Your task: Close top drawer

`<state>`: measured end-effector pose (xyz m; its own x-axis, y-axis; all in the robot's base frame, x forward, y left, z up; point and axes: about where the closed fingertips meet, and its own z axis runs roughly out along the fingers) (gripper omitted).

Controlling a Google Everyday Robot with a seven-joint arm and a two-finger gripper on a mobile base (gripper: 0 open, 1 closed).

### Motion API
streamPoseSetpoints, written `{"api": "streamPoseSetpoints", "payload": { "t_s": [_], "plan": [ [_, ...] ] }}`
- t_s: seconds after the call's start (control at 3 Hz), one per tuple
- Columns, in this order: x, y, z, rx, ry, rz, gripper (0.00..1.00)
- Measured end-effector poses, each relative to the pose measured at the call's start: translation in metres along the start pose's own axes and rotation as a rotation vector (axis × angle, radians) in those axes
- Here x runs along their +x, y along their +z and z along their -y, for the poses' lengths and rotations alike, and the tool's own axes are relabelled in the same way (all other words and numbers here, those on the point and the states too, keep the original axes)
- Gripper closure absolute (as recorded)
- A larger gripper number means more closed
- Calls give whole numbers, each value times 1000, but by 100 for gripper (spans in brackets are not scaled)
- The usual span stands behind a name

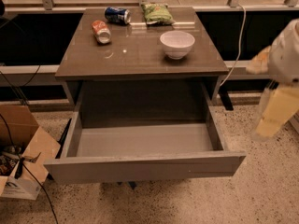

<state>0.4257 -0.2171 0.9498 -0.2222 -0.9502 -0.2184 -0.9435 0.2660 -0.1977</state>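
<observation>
The top drawer (145,166) is pulled far out of the grey cabinet, its plain flat front facing me low in the view and its grey inside bare. My gripper (275,113) hangs at the right edge, blurred, to the right of the drawer and above the floor, touching nothing. The arm's white housing (287,55) is above it.
On the cabinet top (140,55) stand a white bowl (177,43), a red can (101,31) lying down, a blue can (117,15) and a green bag (157,13). A cardboard box (21,157) with cables sits on the floor at left. A white cable (240,36) hangs at right.
</observation>
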Motion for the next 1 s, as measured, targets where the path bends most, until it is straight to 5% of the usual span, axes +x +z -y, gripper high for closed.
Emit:
{"api": "streamPoseSetpoints", "payload": {
  "t_s": [0.33, 1.0],
  "plan": [
    [21, 48, -37, -111, 11, 21, 30],
    [12, 51, -35, -106, -30, -24, 72]
  ]
}}
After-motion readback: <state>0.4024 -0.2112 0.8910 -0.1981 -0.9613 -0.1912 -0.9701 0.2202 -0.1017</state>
